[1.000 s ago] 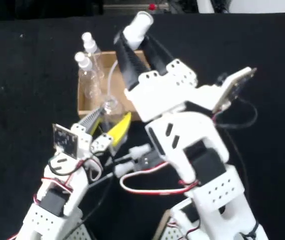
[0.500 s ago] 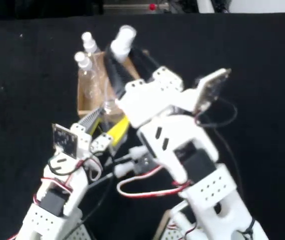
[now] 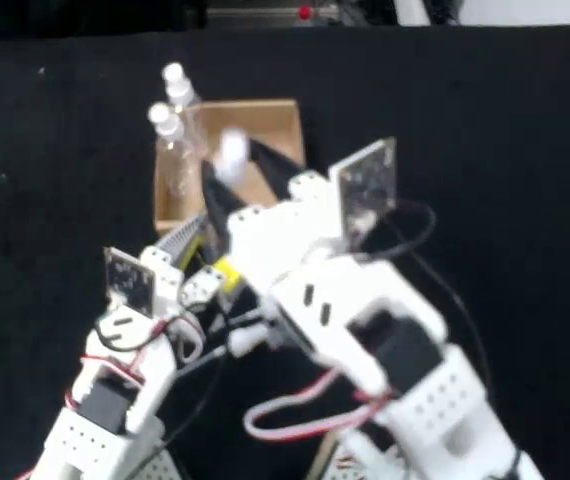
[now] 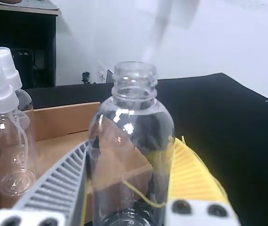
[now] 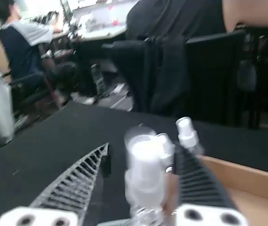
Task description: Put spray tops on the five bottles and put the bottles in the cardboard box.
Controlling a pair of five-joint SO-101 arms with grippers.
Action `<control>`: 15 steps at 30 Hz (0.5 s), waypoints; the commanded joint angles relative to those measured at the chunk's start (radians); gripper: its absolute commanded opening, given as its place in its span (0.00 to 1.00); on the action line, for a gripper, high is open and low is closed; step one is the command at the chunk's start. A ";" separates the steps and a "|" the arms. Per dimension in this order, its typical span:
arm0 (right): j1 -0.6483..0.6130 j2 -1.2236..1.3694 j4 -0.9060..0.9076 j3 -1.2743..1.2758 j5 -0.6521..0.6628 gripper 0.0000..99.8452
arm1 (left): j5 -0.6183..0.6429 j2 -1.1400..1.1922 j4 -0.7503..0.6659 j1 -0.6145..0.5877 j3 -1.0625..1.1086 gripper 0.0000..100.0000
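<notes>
R hand (image 5: 141, 157) lets go of spray top (image 5: 145, 181) just above bottle (image 4: 131, 108) in L hand (image 4: 133, 143).

Clear bottle (image 4: 131, 155), white spray top (image 5: 143, 174) — brown box (image 3: 277, 118)

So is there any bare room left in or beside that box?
The cardboard box floor is bare from the two capped bottles across to the opposite wall. The black table past that wall is open. Crowded: the box's near edge, where the left gripper and right gripper meet.
</notes>
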 commanded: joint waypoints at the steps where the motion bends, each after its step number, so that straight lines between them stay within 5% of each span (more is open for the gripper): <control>1: -0.069 -0.058 0.060 -0.102 0.011 0.25 | 0.005 0.003 -0.009 0.005 0.022 0.05; 8: 0.005 -0.105 0.066 -0.139 0.011 0.16 | 0.005 0.005 -0.009 0.005 0.022 0.05; 12: 0.170 -0.142 0.066 -0.133 0.012 0.02 | 0.005 0.005 -0.009 0.005 0.022 0.05; 15: 0.315 -0.154 0.064 -0.084 0.012 0.03 | 0.006 0.003 -0.009 0.005 0.022 0.05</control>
